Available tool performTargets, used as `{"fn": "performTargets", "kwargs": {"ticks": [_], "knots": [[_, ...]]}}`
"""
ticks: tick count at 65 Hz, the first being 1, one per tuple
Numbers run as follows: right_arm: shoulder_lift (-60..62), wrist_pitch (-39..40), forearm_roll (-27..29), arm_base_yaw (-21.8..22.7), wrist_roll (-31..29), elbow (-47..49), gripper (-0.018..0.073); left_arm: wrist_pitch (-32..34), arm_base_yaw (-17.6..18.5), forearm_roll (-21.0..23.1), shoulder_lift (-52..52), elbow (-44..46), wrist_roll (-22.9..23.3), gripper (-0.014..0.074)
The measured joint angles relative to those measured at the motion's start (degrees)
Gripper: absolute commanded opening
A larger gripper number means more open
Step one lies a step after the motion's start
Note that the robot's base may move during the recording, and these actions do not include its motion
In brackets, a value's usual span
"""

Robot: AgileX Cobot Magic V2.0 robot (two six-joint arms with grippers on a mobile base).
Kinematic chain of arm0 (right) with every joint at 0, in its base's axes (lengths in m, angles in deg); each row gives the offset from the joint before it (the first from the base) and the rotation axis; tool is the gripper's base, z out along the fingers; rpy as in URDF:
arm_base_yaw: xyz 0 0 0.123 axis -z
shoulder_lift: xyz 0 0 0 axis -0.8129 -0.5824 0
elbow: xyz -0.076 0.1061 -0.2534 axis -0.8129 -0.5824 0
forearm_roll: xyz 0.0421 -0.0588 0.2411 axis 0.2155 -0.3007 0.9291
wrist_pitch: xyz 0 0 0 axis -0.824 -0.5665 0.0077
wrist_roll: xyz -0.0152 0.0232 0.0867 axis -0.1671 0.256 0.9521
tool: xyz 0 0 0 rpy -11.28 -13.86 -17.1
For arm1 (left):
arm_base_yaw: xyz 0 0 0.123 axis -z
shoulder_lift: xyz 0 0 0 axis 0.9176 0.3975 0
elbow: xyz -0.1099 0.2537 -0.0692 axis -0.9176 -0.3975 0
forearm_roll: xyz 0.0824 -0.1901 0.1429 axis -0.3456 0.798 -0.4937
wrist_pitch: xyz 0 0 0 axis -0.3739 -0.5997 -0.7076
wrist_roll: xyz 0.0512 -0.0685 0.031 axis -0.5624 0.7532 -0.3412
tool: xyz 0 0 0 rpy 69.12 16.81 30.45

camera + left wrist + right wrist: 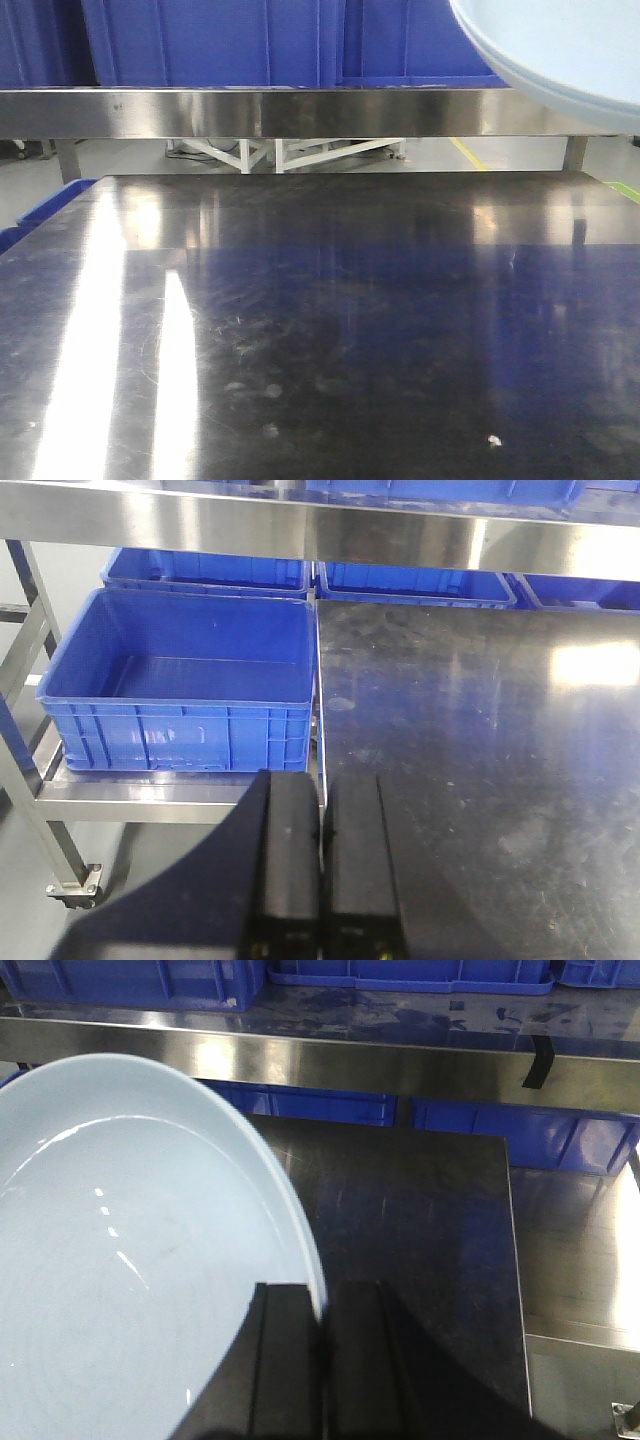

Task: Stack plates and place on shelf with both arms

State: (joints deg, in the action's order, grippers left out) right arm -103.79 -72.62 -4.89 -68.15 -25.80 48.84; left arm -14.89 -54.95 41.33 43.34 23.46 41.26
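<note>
Right wrist view, nearest: right gripper [322,1360], two flat matte-black fingers, clenched on the rim of the plate [120,1260]. The rim slips into the narrow slot between them.

Plate: glossy, pale bluish-white, round and shallow, with faint concentric rings inside. It is cut off at the left and bottom of this view. In the front view it shows only as an arc in the upper right corner, raised above the table. Its edge there reads as two bands; I cannot tell whether a second plate lies under it.

Left wrist view: left gripper [320,880], parallel black fingers pressed together, only a hairline seam showing. It hangs over the table's left edge.

Table [320,330]: dark brushed stainless steel, finely scratched, with bright glare streaks.

Left of the table and lower: blue crate [180,680], ribbed plastic, rectangular, open-topped. It sits on a steel rack with a caster [75,890].

Farther: shelf [250,110], a polished steel lip running across the table's far side. It bears a black tape strip [538,1060].

On the shelf: blue bins [220,40], cropped at the top.

Beneath the shelf: grey floor, a white frame [290,152] and a yellow line [468,152], all small and indistinct.
</note>
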Motion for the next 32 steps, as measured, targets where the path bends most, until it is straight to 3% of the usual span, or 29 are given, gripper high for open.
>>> {"fn": "performTargets", "kwargs": {"ticks": [32], "knots": [[0.0, 0.0, 0.0, 0.0, 0.0, 0.0, 0.0022, 0.0, 0.0, 0.0, 0.0, 0.0, 0.0, 0.0083]]}}
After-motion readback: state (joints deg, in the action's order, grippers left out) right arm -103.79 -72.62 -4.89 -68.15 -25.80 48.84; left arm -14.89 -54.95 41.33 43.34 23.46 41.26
